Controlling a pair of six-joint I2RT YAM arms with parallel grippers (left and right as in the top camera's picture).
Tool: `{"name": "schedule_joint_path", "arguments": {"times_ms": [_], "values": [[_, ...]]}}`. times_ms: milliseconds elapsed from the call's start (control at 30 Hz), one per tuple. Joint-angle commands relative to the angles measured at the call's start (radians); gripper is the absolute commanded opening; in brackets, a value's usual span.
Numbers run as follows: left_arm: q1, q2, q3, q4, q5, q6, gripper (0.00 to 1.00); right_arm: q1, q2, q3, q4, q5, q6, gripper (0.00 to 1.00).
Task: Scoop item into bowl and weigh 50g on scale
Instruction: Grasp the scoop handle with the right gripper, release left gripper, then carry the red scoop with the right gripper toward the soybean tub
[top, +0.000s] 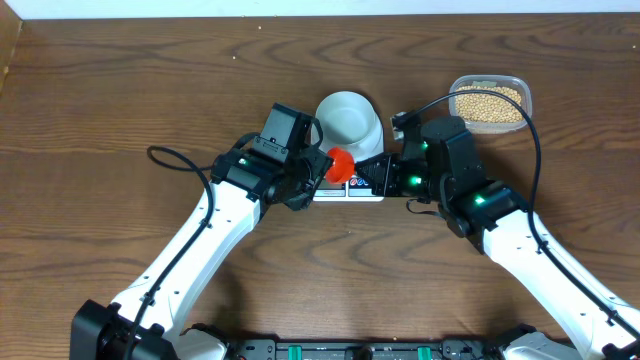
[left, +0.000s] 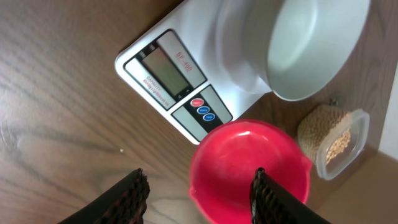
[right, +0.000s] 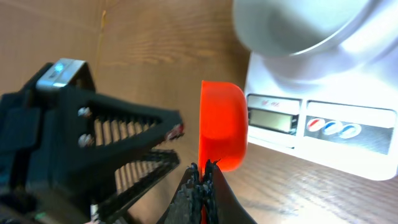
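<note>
The pale bowl (top: 350, 118) stands empty on the white scale (top: 352, 193), also seen in the left wrist view: bowl (left: 311, 43), scale (left: 180, 74). The beans (top: 488, 104) lie in a clear tub at the back right. My right gripper (right: 202, 169) is shut on the thin handle of a red scoop (right: 222, 124), held on its side in front of the scale's display. The scoop's cup (left: 242, 165) looks empty. My left gripper (left: 199, 190) is open, its right finger in front of the cup, the cup's left edge between the fingers.
The clear plastic tub (left: 336, 140) of beans stands right of the scale on the wooden table. Both arms meet close together at the scale's front edge (top: 345, 175). The scale's display (right: 270, 118) is too dim to read.
</note>
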Motion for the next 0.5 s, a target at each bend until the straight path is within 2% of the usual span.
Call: {"name": "schedule_joint_path", "arguments": {"times_ms": [0, 233, 467], "values": [[0.004, -0.002, -0.002, 0.009, -0.003, 0.182, 0.55, -0.045, 0.005, 0.021, -0.003, 0.061, -0.042, 0.01], [0.004, -0.002, -0.002, 0.027, -0.006, 0.303, 0.55, -0.146, -0.006, 0.025, -0.001, 0.020, -0.040, 0.01], [0.004, -0.002, -0.002, 0.068, -0.014, 0.423, 0.55, -0.188, -0.034, 0.035, -0.002, 0.004, -0.050, 0.01]]}}
